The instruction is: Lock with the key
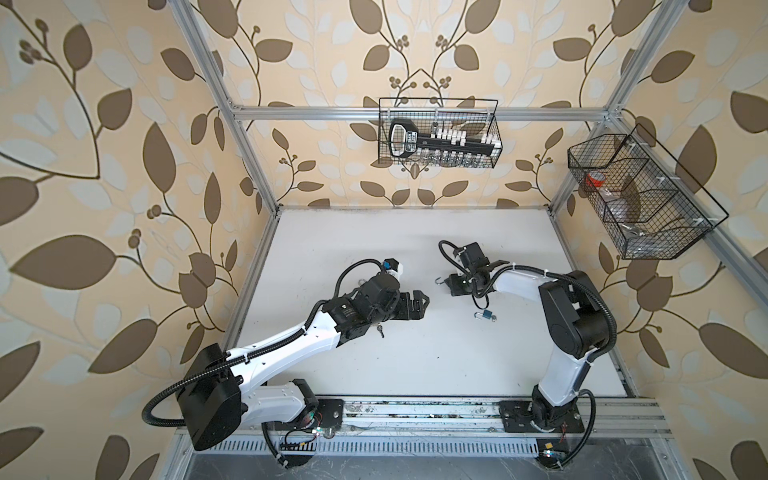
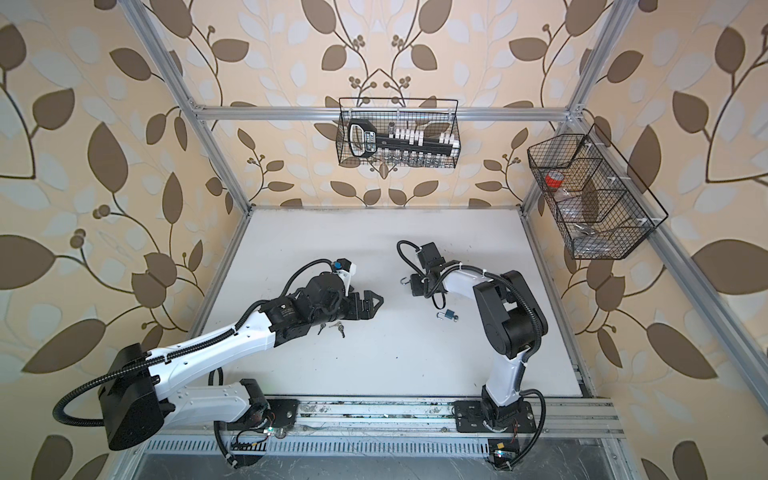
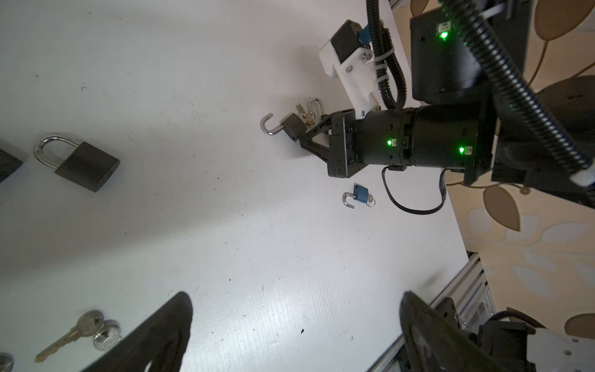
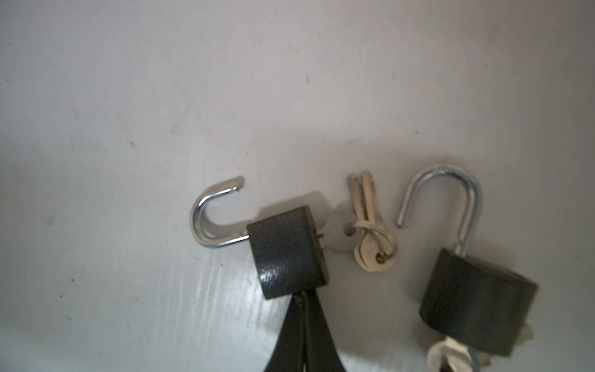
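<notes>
The right gripper (image 4: 302,294), jaws pressed together, touches the black padlock (image 4: 286,251) near the table's middle. The left gripper (image 3: 294,299) gapes wide, empty. The basket label (image 1: 410,142) is too blurred to read.

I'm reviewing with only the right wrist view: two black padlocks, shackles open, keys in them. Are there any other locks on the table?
Observer: Yes, a small blue padlock lies by the right arm, shackle open.
Operator: Is any lock already shut?
Observer: One. The left wrist view shows a black padlock with its shackle closed.
Operator: And the left tool?
Observer: The left tool is wide open and empty, with loose keys on the table near it.
</notes>
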Robot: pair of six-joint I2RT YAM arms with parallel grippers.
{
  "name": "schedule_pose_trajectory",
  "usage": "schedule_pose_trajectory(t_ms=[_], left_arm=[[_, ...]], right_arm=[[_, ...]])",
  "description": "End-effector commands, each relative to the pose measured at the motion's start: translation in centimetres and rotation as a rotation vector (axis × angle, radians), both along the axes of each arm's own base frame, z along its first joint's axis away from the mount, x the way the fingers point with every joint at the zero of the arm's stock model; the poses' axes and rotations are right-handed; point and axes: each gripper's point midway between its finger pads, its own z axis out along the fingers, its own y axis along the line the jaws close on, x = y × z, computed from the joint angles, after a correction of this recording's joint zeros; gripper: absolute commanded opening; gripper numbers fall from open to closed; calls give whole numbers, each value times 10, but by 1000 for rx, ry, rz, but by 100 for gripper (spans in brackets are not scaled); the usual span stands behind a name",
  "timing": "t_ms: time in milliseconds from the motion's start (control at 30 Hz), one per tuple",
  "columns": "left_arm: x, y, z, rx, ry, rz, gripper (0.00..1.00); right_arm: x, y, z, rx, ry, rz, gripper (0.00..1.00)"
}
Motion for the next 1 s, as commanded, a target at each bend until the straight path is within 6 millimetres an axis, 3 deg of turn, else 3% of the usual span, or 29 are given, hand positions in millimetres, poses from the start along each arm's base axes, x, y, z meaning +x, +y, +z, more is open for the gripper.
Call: schedule_pose_trajectory(t_ms=[0,167,300,433,600,967], left_arm=[[1,12,6,11,-33,41,99],[5,29,-1,-71,21,90,99],[18,55,-7,-215,78,147,99],[29,69,-7,-269,87,162,99],[40,69,-2,-321,90,145,99],[40,57,-5,-350,118,82,99]], right_arm=[[0,8,-16,-5,54,29,8],[8,27,-15,51,75,92,12],[10,52,32,188,-69,234,23],[24,44,59,184,-177,216,32],[47,21,46,125,-162,164,38],[64,34,22,137,-79,247,49]])
